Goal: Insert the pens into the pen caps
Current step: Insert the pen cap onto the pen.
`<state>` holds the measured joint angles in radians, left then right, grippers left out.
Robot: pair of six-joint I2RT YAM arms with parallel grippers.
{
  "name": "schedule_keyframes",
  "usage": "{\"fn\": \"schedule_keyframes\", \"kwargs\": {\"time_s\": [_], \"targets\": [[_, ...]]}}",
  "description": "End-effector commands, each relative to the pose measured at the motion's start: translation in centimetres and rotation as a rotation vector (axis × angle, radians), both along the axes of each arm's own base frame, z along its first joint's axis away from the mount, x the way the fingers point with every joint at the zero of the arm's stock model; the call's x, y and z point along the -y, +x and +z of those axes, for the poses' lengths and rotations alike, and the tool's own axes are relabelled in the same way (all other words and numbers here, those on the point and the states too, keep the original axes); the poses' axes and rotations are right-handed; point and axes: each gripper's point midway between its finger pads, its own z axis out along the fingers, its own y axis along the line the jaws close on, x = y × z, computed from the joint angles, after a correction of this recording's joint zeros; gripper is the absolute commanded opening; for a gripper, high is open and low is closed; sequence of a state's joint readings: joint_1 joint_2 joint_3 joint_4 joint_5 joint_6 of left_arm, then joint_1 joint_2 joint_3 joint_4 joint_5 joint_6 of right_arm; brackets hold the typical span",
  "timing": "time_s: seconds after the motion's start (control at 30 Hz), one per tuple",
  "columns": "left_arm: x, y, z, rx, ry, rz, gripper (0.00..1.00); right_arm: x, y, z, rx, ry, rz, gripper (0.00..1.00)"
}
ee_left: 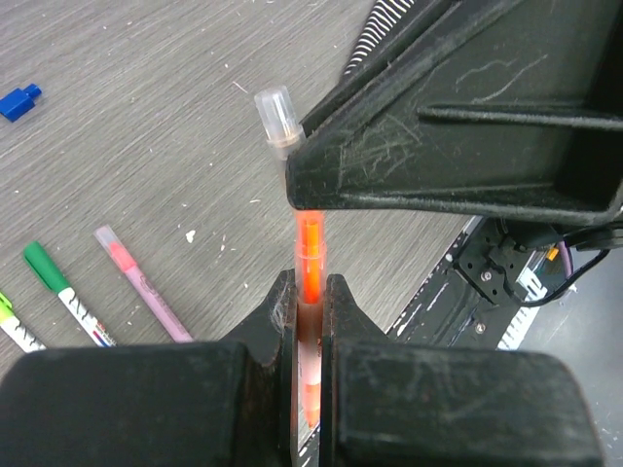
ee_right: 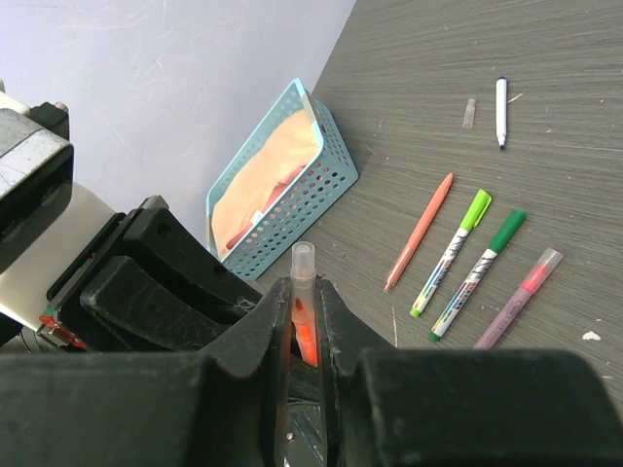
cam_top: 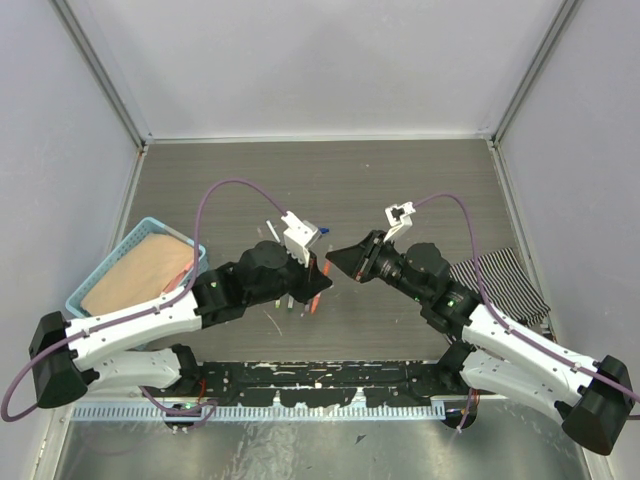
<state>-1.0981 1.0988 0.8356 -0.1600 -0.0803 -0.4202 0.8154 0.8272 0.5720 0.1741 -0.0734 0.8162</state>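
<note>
Left end effector pinches pen; right one, cap.

A light-blue plastic mesh basket sits at the left edge of the grey wood-grain surface, close against the left wall. A folded peach-coloured cloth fills it and nearly reaches the rim. Well apart from it, on the right side of the surface, a black-and-white striped cloth lies flat. A pale slotted strip runs along the near edge.
</note>
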Motion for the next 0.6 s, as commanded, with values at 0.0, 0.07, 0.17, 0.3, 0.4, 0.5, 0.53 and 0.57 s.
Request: {"fn": "schedule_keyframes", "kwargs": {"time_s": [0.0,0.07,0.17,0.3,0.4,0.5,0.53,0.57], "targets": [[1.2,1.1,3.8,0.042,-0.100,0.037,0.00,-0.2,-0.4,1.6,0.052,0.040,0.027,0.01],[1.2,1.2,4.0,0.038,-0.109,0.048,0.00,-0.2,-0.5,1.4,0.054,0.036,0.027,0.01],[1.2,1.5,4.4,0.032,-0.123,0.074,0.00,-0.1,-0.6,1.2,0.057,0.028,0.029,0.01],[1.0,1.9,5.1,0.031,-0.152,0.111,0.00,-0.2,-0.6,1.0,0.057,0.025,0.030,0.01],[1.0,2.3,5.8,0.037,-0.175,0.134,0.00,-0.3,-0.7,1.2,0.067,0.020,0.036,0.01],[1.0,2.6,6.6,0.047,-0.192,0.150,0.00,-0.4,-0.8,1.2,0.080,0.007,0.047,0.01],[1.1,2.7,7.0,0.052,-0.199,0.153,0.00,-0.5,-0.8,1.1,0.084,0.001,0.050,0.01],[1.0,2.8,7.4,0.058,-0.208,0.159,0.00,-0.5,-0.9,1.0,0.089,-0.004,0.053,0.01]]}}
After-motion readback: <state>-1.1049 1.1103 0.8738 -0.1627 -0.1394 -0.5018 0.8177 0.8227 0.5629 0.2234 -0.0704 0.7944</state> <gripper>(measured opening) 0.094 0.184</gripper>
